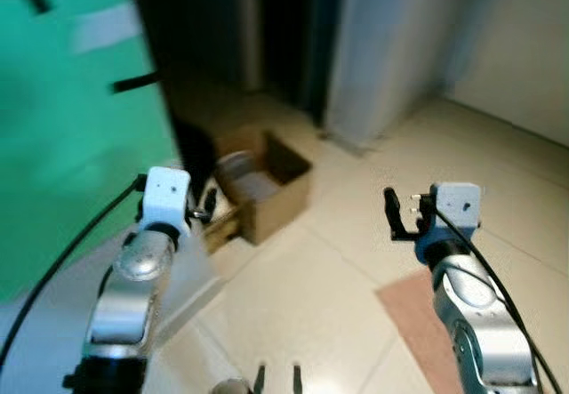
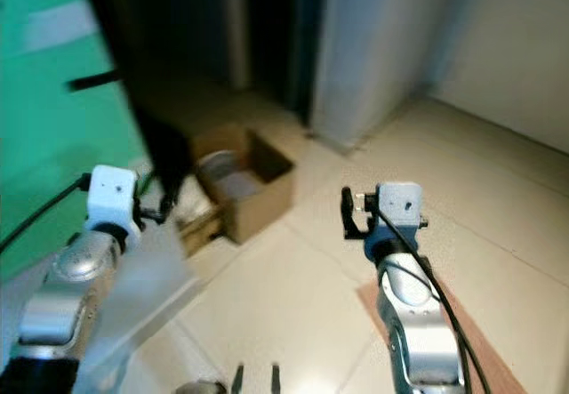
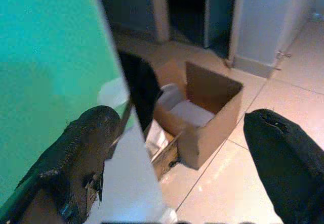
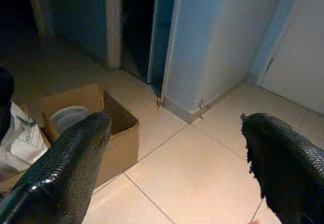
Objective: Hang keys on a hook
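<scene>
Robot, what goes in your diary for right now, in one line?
left gripper: open, empty | right gripper: open, empty | ahead: cardboard box on tiled floor | keys: not held

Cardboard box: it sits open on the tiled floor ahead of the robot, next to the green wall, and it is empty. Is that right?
Not quite. The cardboard box is open on the tiled floor by the green wall, but it is not empty: the right wrist view shows a pale round container inside it.
</scene>
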You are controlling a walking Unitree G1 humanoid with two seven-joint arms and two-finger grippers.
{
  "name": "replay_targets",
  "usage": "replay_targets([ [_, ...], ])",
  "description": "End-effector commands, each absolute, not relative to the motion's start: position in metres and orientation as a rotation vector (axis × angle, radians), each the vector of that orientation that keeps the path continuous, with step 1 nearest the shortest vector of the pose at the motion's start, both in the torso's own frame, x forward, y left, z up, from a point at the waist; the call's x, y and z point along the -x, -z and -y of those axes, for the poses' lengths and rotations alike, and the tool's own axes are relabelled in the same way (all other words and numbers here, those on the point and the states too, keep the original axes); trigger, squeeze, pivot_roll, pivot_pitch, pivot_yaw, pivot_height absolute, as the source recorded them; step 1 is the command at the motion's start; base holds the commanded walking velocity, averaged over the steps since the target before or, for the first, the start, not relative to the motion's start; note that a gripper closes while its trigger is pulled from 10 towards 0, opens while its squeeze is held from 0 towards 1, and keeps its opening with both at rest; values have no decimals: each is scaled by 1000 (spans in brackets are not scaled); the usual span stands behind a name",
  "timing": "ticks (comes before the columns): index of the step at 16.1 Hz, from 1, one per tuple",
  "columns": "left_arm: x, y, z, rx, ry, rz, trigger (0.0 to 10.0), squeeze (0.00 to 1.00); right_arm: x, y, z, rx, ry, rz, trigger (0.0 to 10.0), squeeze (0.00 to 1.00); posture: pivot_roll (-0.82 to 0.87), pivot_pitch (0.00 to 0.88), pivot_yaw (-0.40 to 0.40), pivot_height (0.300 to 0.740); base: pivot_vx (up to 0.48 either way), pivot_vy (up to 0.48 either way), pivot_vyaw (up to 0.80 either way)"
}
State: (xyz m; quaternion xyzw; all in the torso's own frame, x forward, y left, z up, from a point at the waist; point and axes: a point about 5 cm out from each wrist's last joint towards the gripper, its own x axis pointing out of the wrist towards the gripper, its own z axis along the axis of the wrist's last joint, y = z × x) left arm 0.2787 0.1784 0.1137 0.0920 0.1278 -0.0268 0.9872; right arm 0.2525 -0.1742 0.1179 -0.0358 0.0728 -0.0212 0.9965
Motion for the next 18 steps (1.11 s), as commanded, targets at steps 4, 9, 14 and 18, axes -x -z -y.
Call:
replay_targets([
  [4,-282,-119,-176,-174,63,-258,10000,47,-252,-115,181,86,105,-182,10000,1000,-87,0,-21,740,0,0,800],
  [9,-283,-118,-166,-65,128,-303,10000,20,-257,-116,181,41,135,-180,10000,1000,-83,0,-24,740,0,0,800],
  [14,-283,-120,-173,-93,72,-326,10000,0,-265,-116,177,33,104,-178,10000,1000,-41,0,-61,740,0,0,800],
  [18,-287,-129,-175,-185,31,-228,10000,0,-268,-114,175,16,99,-191,10000,1000,-20,0,-81,740,0,0,800],
])
